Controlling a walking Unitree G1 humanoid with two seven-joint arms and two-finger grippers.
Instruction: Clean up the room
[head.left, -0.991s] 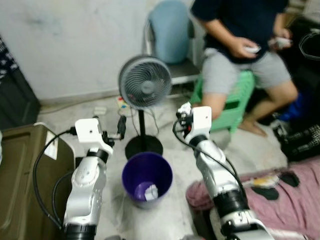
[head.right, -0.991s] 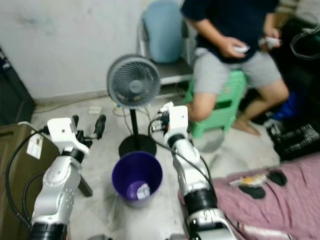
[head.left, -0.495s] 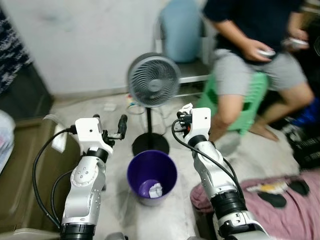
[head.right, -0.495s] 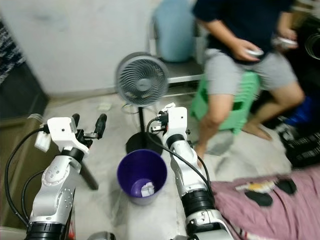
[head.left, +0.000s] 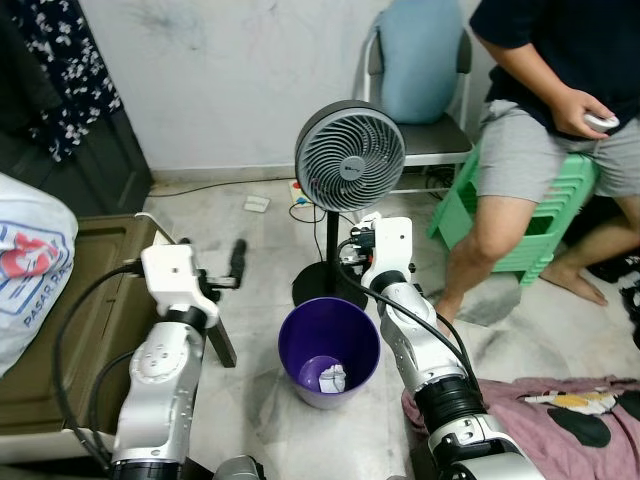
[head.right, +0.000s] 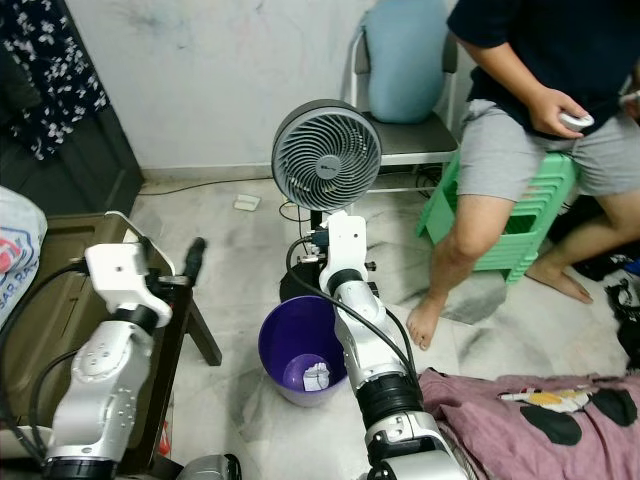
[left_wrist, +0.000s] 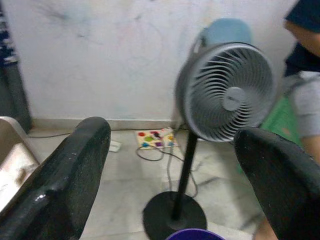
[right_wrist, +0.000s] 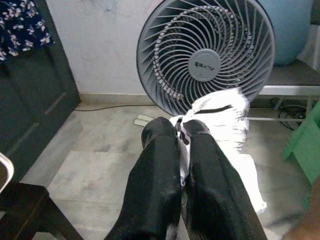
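A purple bin (head.left: 328, 340) stands on the marble floor between my arms, with a crumpled white scrap (head.left: 333, 377) at its bottom. My right gripper (right_wrist: 178, 129) is shut on a white piece of paper or cloth (right_wrist: 225, 120). It hovers over the bin's far rim, close to the fan's pole (head.left: 331, 255). My left gripper (left_wrist: 172, 135) is open with nothing between its wide-spread fingers (left_wrist: 75, 170). It is held up left of the bin and points toward the fan.
A grey standing fan (head.left: 349, 157) is just behind the bin. A person sits on a green stool (head.left: 520, 215) at the right, beside a chair with a blue cushion (head.left: 417, 60). A brown table (head.left: 60, 330) with a white bag (head.left: 25, 265) is at left. Pink cloth (head.left: 560, 400) lies lower right.
The whole view has swung and sharpened, so the camera moved. Both arms keep the same posture over the bin, and the right gripper still holds the white piece.
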